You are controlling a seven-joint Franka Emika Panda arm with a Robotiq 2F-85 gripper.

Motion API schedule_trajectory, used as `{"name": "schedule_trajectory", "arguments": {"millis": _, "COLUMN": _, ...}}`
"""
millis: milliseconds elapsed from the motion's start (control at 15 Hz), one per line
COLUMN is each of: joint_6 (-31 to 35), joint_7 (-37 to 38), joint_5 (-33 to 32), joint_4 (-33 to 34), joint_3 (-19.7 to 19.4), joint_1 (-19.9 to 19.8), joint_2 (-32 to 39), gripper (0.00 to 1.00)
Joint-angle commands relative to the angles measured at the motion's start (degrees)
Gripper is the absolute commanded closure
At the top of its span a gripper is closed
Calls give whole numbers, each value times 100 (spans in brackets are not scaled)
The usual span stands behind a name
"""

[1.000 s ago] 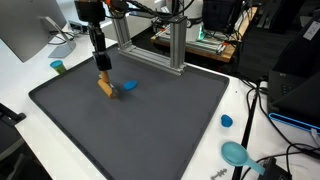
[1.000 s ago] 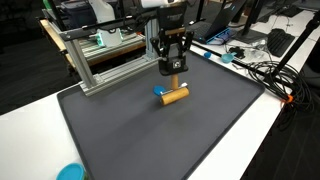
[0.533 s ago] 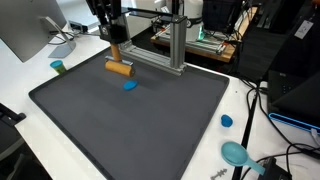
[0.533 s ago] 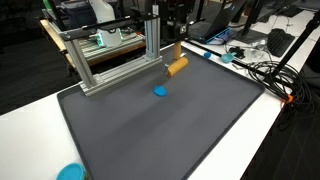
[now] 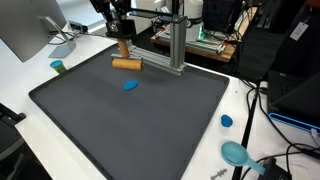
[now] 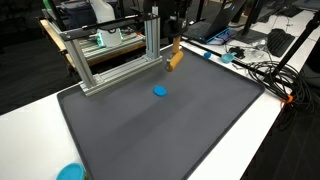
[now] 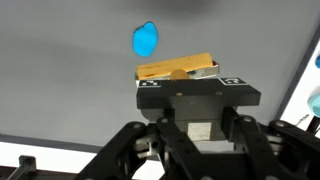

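Closest to where I stood, a teal dish lay on the white table. A small blue cap sat just beyond it, and both were off the edge of the dark mat. Toward the mat's far side a little blue piece lay flat and alone on the dark surface.

Past that piece, and clear of the mat, the gripper hung with the wooden roller in its grasp, its fingers clamped on it from above. In an exterior view the roller looked roughly level; from the opposite side it appeared slanted. In the wrist view it sat crosswise between the two pads, sticking out past them, with the blue piece small and close beyond it.

Just behind the gripper stood a metal frame along the mat's far edge. A small green cup stood off the mat's far corner, near a monitor.
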Motion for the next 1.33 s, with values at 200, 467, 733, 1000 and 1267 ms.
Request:
{"name": "schedule_trajectory", "arguments": {"millis": 200, "joint_6": 585, "joint_7": -482, "joint_5": -960, "joint_4": -630, "joint_3": 77, "joint_1": 98, "joint_2": -476, "gripper": 78}}
{"name": "schedule_trajectory", "arguments": {"millis": 467, "joint_6": 1014, "joint_7": -1142, "joint_5": -1279, "joint_4": -1016, "joint_3": 207, "joint_1": 182, "joint_2": -718, "gripper": 78}}
{"name": "schedule_trajectory", "arguments": {"millis": 733, "joint_6": 1570, "joint_7": -2457, "joint_5": -826, "joint_4": -1219, "joint_3": 234, "joint_1": 138, "joint_2": -764, "gripper": 78}}
{"name": "schedule_trajectory", "arguments": {"millis": 1000, "joint_6": 507, "joint_7": -3371, "joint_5": -967, "joint_4": -872, "joint_3": 117, "joint_1": 34, "joint_2": -442, "gripper": 78}}
{"name": "schedule_trajectory", "arguments": {"millis": 1267, "joint_6": 672, "joint_7": -3255, "joint_5": -920, "joint_4": -1031, "joint_3": 117, "joint_1": 31, "joint_2": -451, "gripper": 53}}
